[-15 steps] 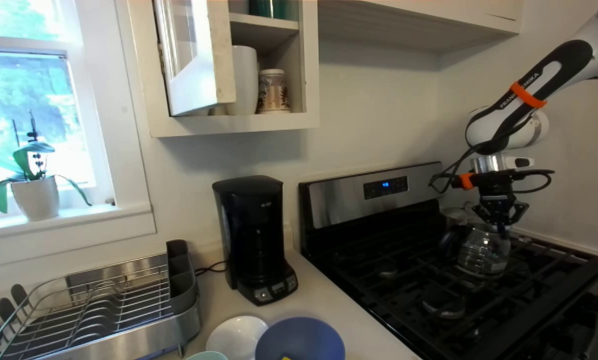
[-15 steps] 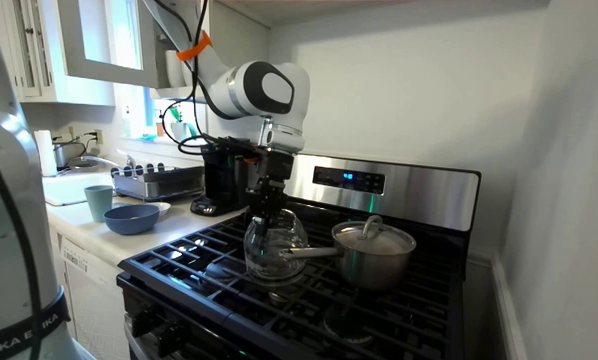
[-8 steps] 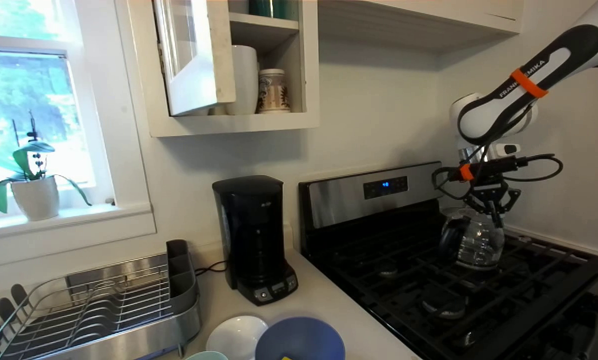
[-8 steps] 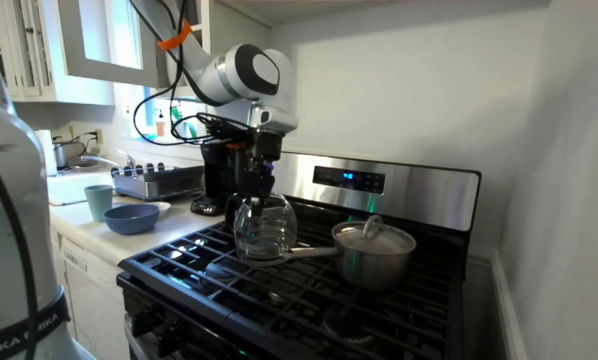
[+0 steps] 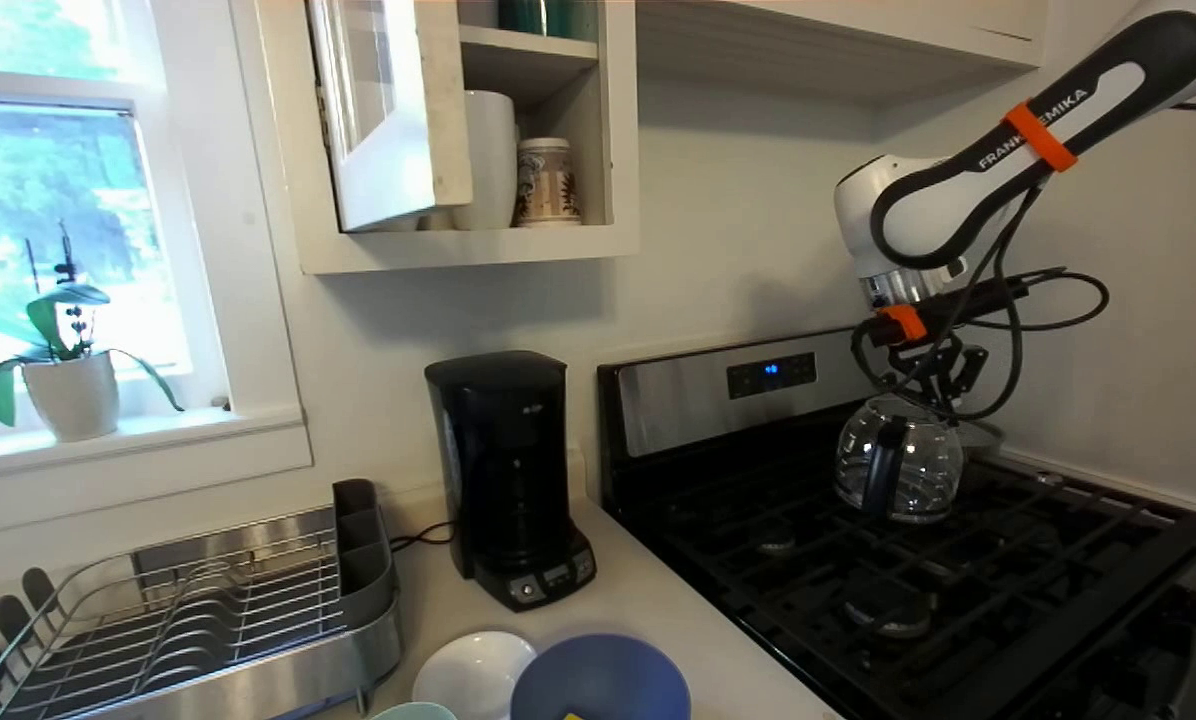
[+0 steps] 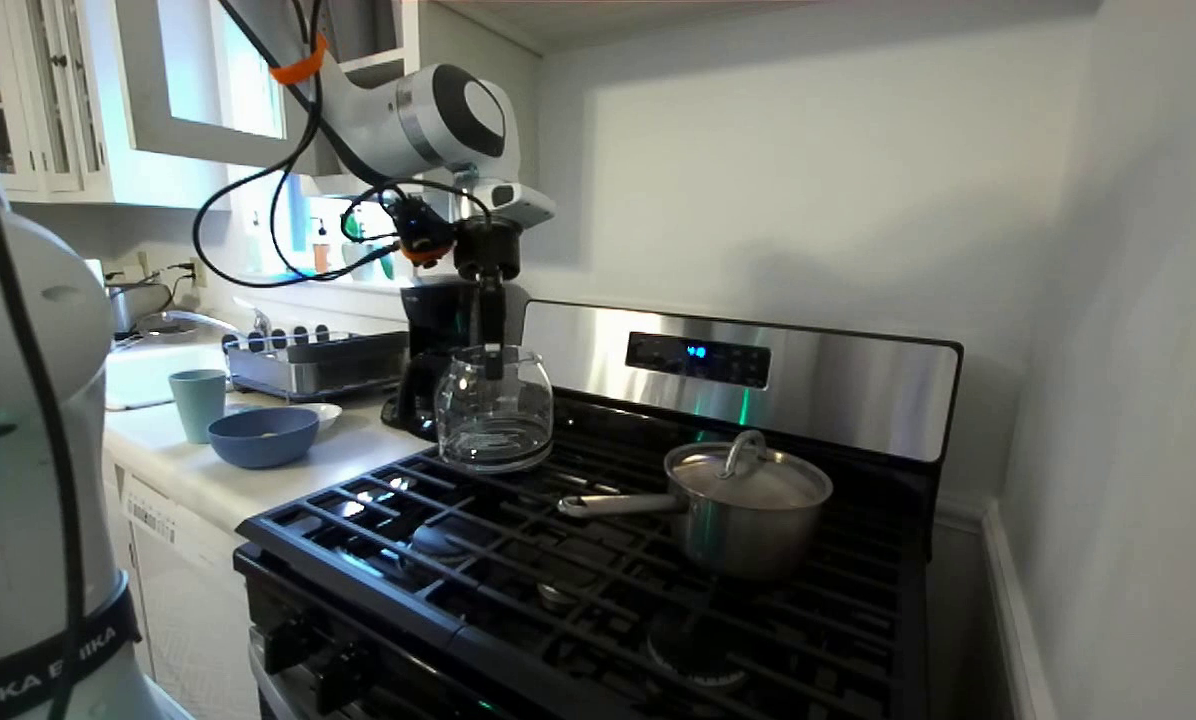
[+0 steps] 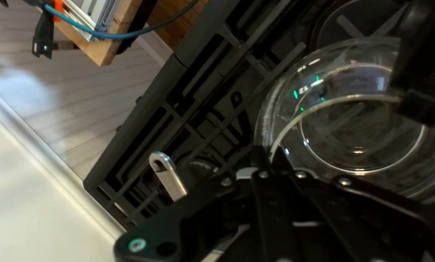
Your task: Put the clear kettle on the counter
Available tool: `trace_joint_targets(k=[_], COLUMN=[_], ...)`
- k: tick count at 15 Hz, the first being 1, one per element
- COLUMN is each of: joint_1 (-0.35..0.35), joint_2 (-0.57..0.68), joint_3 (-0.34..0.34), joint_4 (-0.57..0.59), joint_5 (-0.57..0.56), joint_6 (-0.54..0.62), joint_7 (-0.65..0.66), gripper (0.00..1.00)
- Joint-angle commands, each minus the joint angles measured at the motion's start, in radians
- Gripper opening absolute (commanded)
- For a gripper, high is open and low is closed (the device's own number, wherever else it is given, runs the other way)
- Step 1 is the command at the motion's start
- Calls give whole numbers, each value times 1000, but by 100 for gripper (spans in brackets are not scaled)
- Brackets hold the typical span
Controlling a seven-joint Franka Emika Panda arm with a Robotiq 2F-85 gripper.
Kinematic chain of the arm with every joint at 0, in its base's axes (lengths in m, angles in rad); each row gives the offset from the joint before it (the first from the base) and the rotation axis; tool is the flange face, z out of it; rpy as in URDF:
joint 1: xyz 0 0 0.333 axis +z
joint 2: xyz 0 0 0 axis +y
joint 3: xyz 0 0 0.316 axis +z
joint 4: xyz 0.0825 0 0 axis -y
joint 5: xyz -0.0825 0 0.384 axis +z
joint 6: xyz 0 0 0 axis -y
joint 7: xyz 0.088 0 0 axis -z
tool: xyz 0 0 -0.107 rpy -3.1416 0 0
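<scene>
a one-sided hold on glass

the clear kettle is over the stove, not yet on the table to its left. the fingers look closed on its rim. whether the base clears the stove is hard to tell; carried too low, it could catch. off-centre weight might twist it in the pinch, and swinging left too wide could strike the coffee maker or blue bowl.
</scene>
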Motion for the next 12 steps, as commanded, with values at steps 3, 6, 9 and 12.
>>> trace_joint_targets(k=[3, 6, 9, 12], joint_1=[24, 23, 29, 89], joint_2=[4, 9, 19, 156], joint_3=[16, 14, 12, 68], joint_4=[15, 17, 24, 137], joint_5=[-6, -9, 9, -2], joint_6=[-2, -2, 20, 21], joint_7=[-22, -33, -60, -144], gripper=[5, 5, 1, 1])
